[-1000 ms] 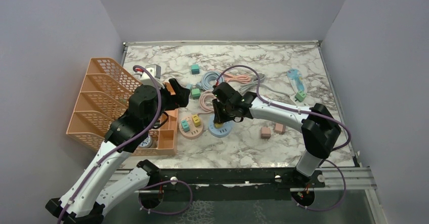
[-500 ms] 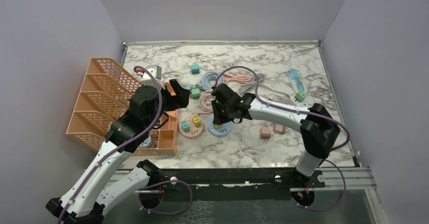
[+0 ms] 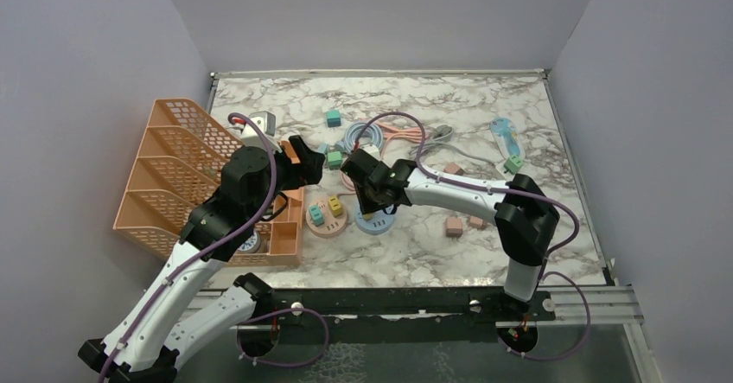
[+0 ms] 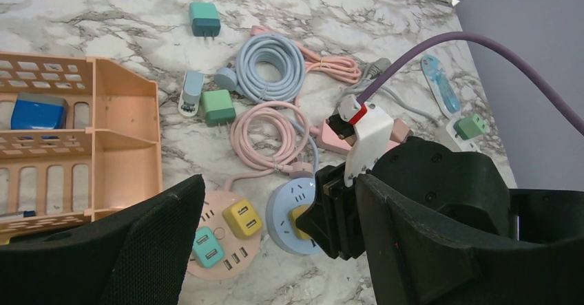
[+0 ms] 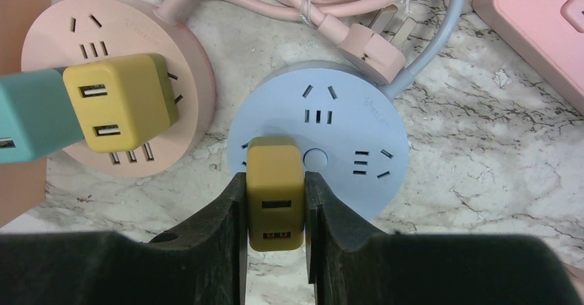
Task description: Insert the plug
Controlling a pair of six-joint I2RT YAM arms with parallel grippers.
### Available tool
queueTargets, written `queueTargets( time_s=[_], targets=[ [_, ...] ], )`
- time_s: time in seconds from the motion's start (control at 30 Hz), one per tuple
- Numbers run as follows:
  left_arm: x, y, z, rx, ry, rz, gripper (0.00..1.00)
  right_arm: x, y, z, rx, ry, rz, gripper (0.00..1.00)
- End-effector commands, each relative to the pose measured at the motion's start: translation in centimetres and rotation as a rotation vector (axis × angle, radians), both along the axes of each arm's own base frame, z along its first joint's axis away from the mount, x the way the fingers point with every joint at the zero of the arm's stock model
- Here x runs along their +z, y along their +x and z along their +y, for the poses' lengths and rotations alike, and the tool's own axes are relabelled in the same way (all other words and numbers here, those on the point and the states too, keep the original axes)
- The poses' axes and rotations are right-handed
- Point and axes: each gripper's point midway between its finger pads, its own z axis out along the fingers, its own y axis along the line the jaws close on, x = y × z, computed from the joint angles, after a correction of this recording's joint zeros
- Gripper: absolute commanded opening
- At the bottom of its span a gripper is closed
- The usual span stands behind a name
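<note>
My right gripper [image 5: 275, 181] is shut on a mustard-yellow plug [image 5: 275, 195], a small cube with two USB slots. It holds the plug upright over the left part of the round blue socket disc [image 5: 344, 122]; the prongs are hidden underneath. From above, the right gripper [image 3: 372, 200] sits over the blue disc [image 3: 380, 223]. In the left wrist view the plug [image 4: 301, 219] shows against the disc [image 4: 286, 205]. My left gripper [image 4: 279, 195] hangs open and empty above the scene, near the organiser in the top view [image 3: 304, 160].
A round pink socket disc [image 5: 48, 36] carries a yellow cube [image 5: 120, 102] and a teal cube [image 5: 27, 122]. Around lie a pink coiled cable [image 4: 265, 129], a blue coil [image 4: 270, 60], a pink power strip [image 5: 544, 23], loose chargers, and the orange organiser [image 3: 173, 171] at left.
The right arm has shifted slightly left with the plug still gripped, and its purple cable has swung with it. The left arm has not moved.
</note>
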Motion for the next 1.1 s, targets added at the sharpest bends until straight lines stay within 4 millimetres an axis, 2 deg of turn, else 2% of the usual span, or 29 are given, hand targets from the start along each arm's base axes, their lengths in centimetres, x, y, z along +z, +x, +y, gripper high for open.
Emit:
queueTargets(
  time_s=[0.0,0.1,0.27,0.4,0.53,0.73,0.83,1.07],
  targets=[
    [1.6,0.0,0.8,0.031,-0.002,-0.045,0.82,-2.4,-0.2,-3.2,-0.061,-0.197,-0.003,0.01],
    [2.6,0.2,1.7,0.074,0.016,-0.067,0.82,-3.5,-1.0,-3.3,-0.071,-0.252,0.023,0.01],
    [5.1,0.2,4.8,0.211,0.047,-0.120,0.82,-6.0,-2.4,-3.5,-0.088,-0.345,0.070,0.01],
    [6.9,-0.2,6.4,0.266,0.062,-0.168,0.82,-8.2,-3.6,-3.9,-0.084,-0.385,0.120,0.01],
    [7.6,-0.4,7.1,0.290,0.065,-0.188,0.82,-10.9,-5.3,-4.2,-0.057,-0.365,0.196,0.01],
    [7.3,-0.3,7.0,0.286,0.072,-0.182,0.82,-14.3,-7.2,-5.5,-0.029,-0.432,0.293,0.01],
    [7.1,-0.3,6.9,0.285,0.074,-0.178,0.82,-14.5,-6.9,-6.2,-0.050,-0.455,0.270,0.01],
    [6.6,0.0,6.5,0.269,0.084,-0.163,0.82,-13.0,-6.2,-5.1,-0.059,-0.363,0.218,0.01]
  ],
)
